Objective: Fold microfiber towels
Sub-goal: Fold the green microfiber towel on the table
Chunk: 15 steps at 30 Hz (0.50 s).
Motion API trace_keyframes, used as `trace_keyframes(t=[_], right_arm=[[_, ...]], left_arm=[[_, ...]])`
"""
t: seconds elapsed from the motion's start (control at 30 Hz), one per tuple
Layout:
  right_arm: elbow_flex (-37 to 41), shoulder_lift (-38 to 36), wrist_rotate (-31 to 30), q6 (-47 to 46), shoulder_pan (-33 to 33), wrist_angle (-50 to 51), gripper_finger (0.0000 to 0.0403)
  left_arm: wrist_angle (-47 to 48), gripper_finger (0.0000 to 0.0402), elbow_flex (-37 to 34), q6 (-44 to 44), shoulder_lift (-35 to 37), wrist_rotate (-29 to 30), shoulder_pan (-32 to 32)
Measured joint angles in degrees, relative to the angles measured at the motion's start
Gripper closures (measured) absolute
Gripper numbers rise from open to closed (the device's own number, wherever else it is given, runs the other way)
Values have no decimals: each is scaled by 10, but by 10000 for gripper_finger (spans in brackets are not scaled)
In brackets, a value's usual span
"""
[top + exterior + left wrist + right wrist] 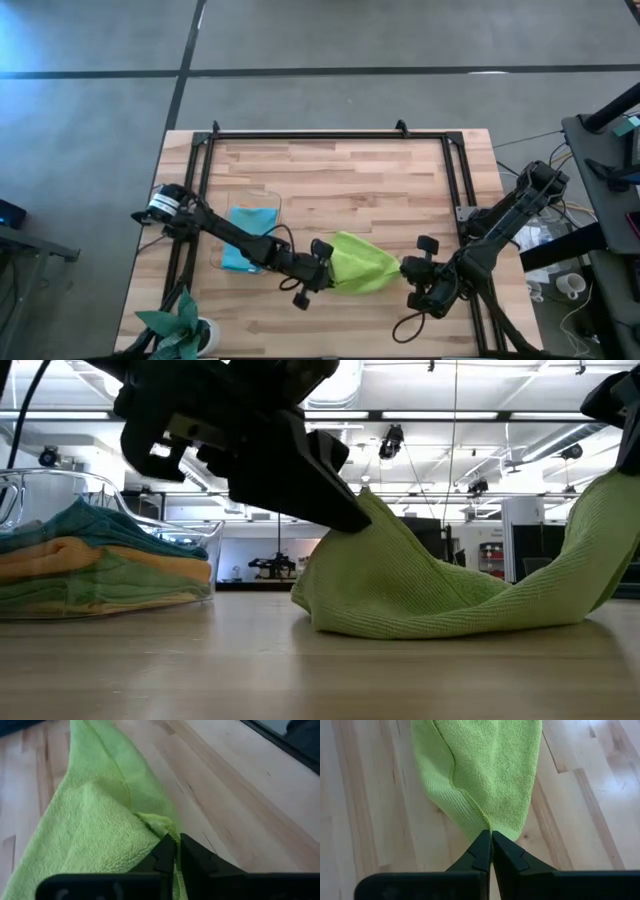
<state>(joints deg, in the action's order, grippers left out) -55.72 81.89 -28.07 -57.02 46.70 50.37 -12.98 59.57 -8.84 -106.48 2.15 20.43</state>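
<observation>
- Lime towel [362, 264] is pinched at both ends, sagging onto table [350, 180] btwn fingers.
- L gripper [176, 851] clenched on one edge.
- R gripper [491, 845] clenched on opp. corner.

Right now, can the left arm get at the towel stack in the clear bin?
Probably not yet. The left end effector is shut on the lime green towel, with the right end effector pinching the other end. The towel stack lies under the left arm, otherwise uncovered.

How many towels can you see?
5: a lime towel held by both grippers at mid-table, and blue, orange, green and orange ones stacked in the clear tray. More may hide there.
</observation>
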Motion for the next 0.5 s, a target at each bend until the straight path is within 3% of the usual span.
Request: trace_keyframes(t=[0.2, 0.33, 0.5], right_arm=[[-30, 0, 0, 35, 0, 22, 394], [-97, 0, -7, 58, 0, 125, 394], [-161, -4, -103, 80, 0, 270, 394]], left_arm=[[26, 400, 3, 12, 26, 21, -2], [51, 401, 7, -15, 102, 73, -10], [70, 401, 4, -84, 191, 181, -27]])
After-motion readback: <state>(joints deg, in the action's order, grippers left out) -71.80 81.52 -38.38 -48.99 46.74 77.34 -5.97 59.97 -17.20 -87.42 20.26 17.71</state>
